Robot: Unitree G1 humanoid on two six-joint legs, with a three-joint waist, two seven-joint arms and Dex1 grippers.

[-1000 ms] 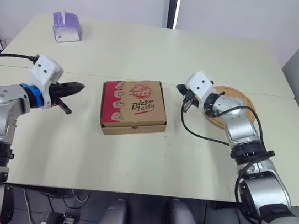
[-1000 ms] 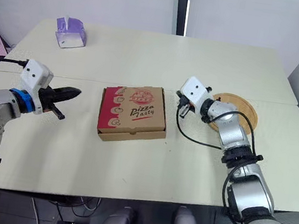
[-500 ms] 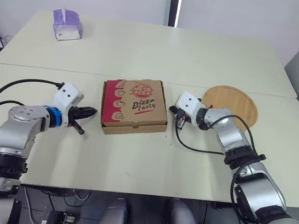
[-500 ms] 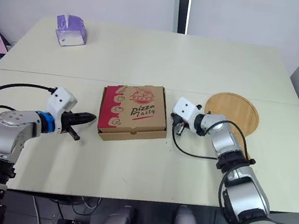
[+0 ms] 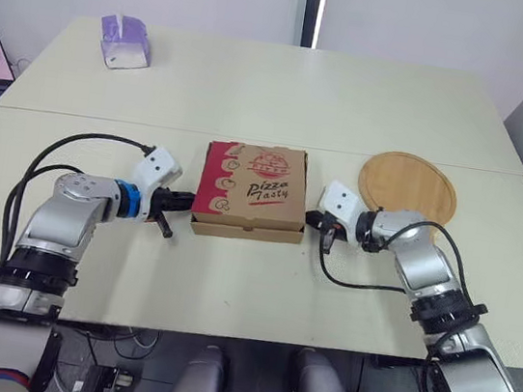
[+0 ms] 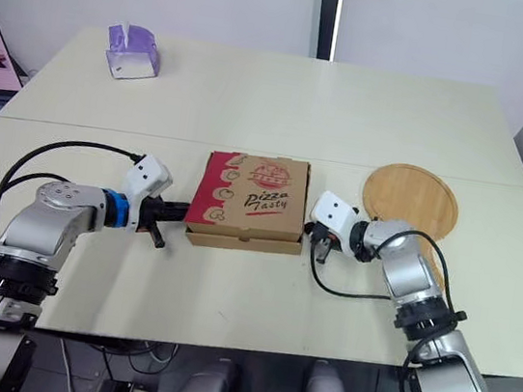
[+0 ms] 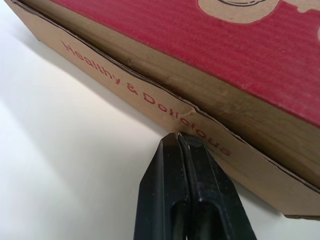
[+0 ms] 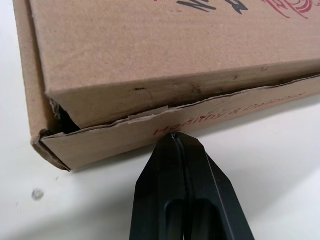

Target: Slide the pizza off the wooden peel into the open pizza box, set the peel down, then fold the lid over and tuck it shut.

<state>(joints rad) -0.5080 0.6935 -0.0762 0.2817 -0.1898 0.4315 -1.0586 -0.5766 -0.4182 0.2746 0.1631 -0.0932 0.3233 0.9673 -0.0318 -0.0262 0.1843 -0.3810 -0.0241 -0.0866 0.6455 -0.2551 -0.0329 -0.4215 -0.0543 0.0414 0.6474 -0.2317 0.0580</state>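
Two neighbours: wooden peel (image 5: 407, 184) at the closed pizza box's (image 5: 253, 190) 2 o'clock, tissue box (image 5: 125, 41) far off at 10. Left gripper (image 5: 187, 202) at 9 and right gripper (image 5: 315, 218) at 3 rest pinched-together fingers against its sides.

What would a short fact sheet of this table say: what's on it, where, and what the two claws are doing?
Box: brown and red cardboard pizza box, lid folded down, mid-table
Box corner: small gap under the lid on the right gripper's side
Peel: round wooden peel, bare, flat on the cream table, right of the box
Left gripper: shut, tips at the box's left side wall
Right gripper: shut, tips at the box's right side wall
Far left corner: purple tissue box
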